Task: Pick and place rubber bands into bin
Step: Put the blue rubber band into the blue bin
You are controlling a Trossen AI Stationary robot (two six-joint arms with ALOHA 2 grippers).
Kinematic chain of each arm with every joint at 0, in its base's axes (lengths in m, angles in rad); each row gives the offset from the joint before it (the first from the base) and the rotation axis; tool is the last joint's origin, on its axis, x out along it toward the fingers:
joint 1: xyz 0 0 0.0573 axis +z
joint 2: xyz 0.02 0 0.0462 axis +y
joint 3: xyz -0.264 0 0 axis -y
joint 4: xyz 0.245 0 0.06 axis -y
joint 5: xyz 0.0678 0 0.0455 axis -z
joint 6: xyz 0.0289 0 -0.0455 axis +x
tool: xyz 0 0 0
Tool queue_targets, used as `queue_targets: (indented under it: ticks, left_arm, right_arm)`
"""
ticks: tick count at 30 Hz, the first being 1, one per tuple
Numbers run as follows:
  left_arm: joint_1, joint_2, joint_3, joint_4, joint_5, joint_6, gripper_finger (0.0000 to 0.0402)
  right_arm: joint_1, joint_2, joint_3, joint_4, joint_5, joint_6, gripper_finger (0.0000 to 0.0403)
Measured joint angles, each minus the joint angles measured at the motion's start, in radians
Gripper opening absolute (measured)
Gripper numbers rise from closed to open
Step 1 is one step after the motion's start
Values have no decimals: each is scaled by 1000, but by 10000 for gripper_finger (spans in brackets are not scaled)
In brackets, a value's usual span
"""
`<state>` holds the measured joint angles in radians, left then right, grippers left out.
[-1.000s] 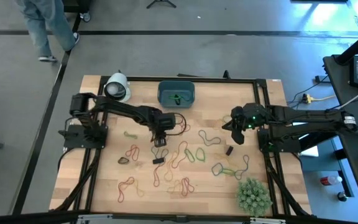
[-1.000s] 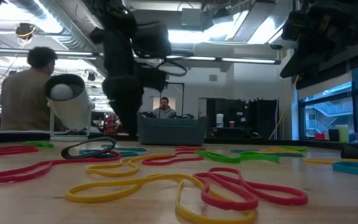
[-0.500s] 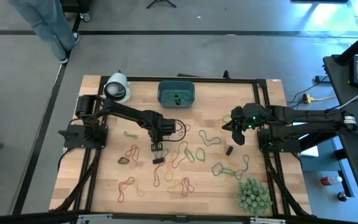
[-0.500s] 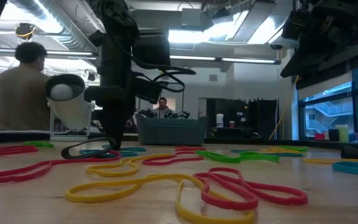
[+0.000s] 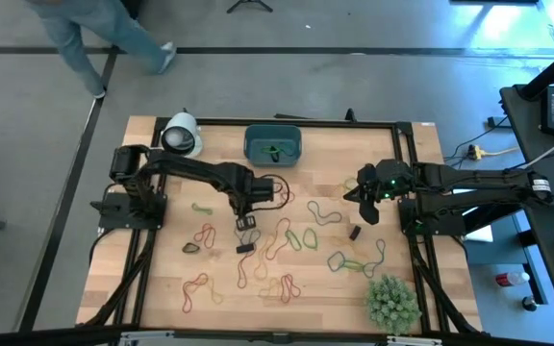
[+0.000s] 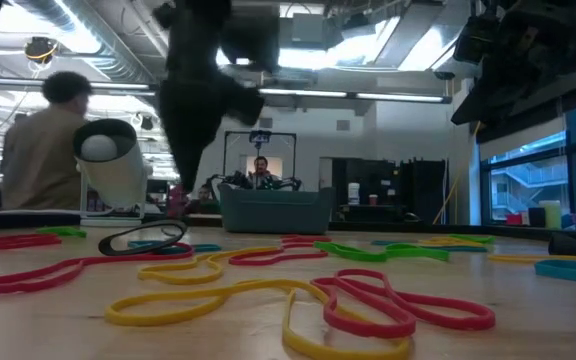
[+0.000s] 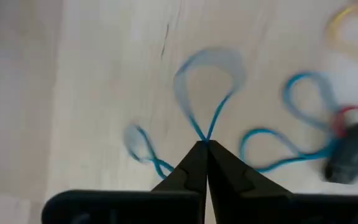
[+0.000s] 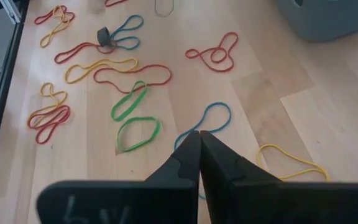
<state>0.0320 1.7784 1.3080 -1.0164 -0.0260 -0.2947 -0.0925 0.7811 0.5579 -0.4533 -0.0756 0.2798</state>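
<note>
Left gripper (image 7: 205,144) is seen snapped shut on a blue rubber band (image 7: 209,81) at mid-table, its fingers partly open a second earlier and lowered to the wood half a second ago; a lift is now suggested by the low view. Bin (image 5: 273,144) is placed at twelve o'clock from that grasp, near the far edge, so a carry toward it is judged next. Right gripper (image 8: 199,140) is kept closed and empty, hovering at three o'clock over scattered rubber bands (image 8: 132,102).

Thin coloured rubber bands (image 6: 268,290) are lying across the near tabletop.
A small teal-blue rectangular plastic bin (image 6: 276,211) is sitting far behind them.
</note>
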Motion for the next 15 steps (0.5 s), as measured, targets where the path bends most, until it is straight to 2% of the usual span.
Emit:
queue_targets:
  ticks: [2,6,11,15]
  left_arm:
    - [10,-5,68,-60,-19,-1,2]
    - [51,-3,196,-115,-144,33,2]
    - [160,3,327,-101,-182,176,2]
    - [266,4,361,-29,-181,281,2]
  right_arm:
    - [0,0,0,0,3,-1,10]
    - [0,3,0,1,3,-1,5]
    - [0,11,0,1,3,8,10]
    - [0,14,-21,40,4,35,14]
